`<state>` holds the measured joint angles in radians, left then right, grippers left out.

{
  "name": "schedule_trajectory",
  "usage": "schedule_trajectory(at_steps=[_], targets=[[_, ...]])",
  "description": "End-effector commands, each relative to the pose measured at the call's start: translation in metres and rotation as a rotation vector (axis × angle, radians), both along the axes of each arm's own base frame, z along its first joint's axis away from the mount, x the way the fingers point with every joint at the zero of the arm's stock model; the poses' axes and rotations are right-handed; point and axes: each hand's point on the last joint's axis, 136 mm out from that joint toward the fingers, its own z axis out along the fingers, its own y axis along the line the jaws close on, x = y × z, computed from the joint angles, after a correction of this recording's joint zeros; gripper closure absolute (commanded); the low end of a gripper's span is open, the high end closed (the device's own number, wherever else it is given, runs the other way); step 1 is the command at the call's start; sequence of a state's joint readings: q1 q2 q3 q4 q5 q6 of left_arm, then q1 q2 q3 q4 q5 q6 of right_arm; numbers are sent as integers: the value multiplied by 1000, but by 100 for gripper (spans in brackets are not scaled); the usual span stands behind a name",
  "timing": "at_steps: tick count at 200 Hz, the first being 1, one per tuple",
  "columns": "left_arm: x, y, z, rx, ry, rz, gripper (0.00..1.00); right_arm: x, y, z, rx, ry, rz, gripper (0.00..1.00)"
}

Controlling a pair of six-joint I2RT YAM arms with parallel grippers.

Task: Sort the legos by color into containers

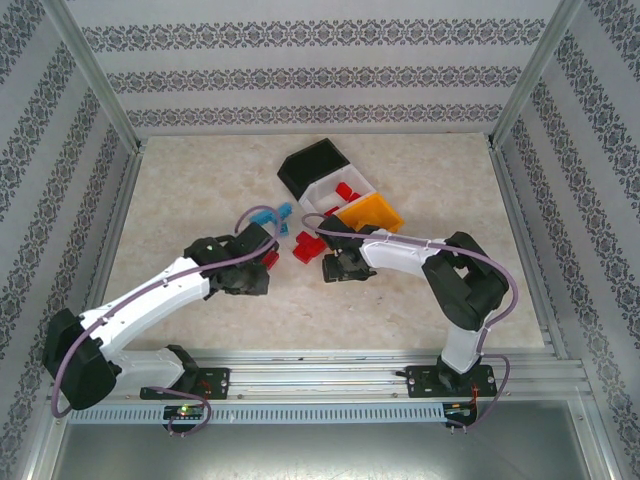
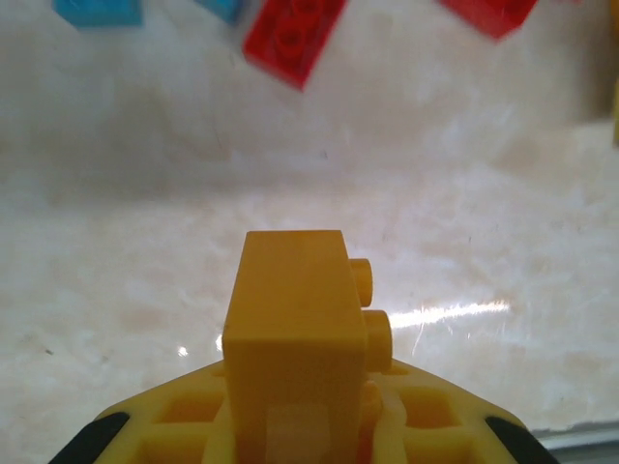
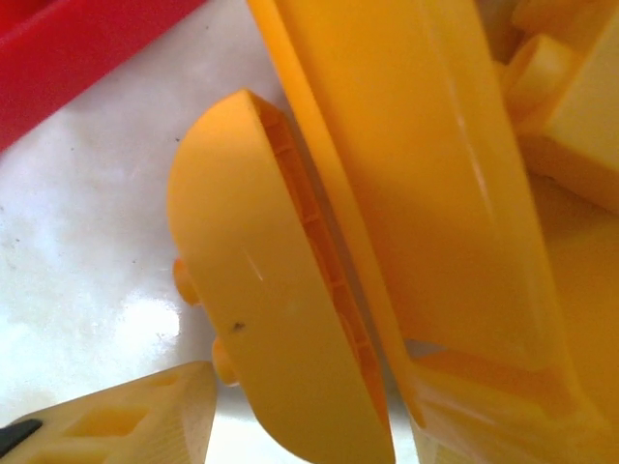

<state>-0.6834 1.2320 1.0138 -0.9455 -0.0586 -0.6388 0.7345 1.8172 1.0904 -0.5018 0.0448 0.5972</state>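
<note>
My left gripper [image 1: 266,259] [image 2: 295,430] is shut on an orange-yellow brick [image 2: 293,329] that stands upright between its fingers, studs facing right, above the bare table. Two red legos [image 2: 293,34] [image 2: 488,14] and a light blue one [image 2: 97,12] lie beyond it. The joined bins stand at the back: black [image 1: 315,163], white [image 1: 330,188] with red legos inside, orange-yellow [image 1: 372,212]. My right gripper [image 1: 330,246] [image 3: 309,416] is open around a rounded orange-yellow lego [image 3: 261,290] that leans against the orange-yellow bin's wall [image 3: 416,164].
Light blue legos [image 1: 265,216] and red ones [image 1: 306,249] lie on the table between the two grippers. A red piece [image 3: 77,48] sits close to the right gripper's left side. Patterned walls and metal posts ring the table.
</note>
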Motion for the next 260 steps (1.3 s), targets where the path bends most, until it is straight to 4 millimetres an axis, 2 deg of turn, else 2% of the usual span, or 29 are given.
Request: schedule_trajectory(at_steps=[1,21,41,62,84,103,136,159,185,205,221,233,253,257,260], targets=[[9,21,24,54,-36,-19,89,34,22,2,69,-105,18,52],[21,24,40,36,-70,-16,89,37,25,2,68,-112,32,65],[27,25,46,22,-80,-12,89,37,27,5,77,-124,39,77],[34,19,46,-4,-82,-20,89,31,25,11,79,-136,47,83],[49,5,50,-37,-99,-41,88,18,18,24,100,-145,38,85],[73,-20,57,-102,-124,-73,89,2,7,38,141,-154,10,85],[128,-73,68,-204,-159,-123,89,-23,-14,59,207,-161,-24,85],[165,-116,68,-267,-166,-170,89,-28,-35,80,239,-191,-72,85],[201,-166,52,-295,-143,-232,89,-19,-61,102,265,-231,-133,84],[218,-205,41,-307,-127,-290,89,-10,-90,113,238,-259,-203,83],[229,-230,34,-308,-126,-323,89,-5,-104,118,262,-269,-247,82],[236,-245,26,-321,-116,-335,89,-3,-108,120,278,-271,-264,82],[243,-258,11,-346,-88,-338,87,-3,-108,119,284,-263,-264,77],[243,-261,7,-355,-81,-341,83,-3,-108,118,285,-261,-263,74],[243,-263,6,-362,-76,-343,77,-3,-107,117,286,-257,-262,72]])
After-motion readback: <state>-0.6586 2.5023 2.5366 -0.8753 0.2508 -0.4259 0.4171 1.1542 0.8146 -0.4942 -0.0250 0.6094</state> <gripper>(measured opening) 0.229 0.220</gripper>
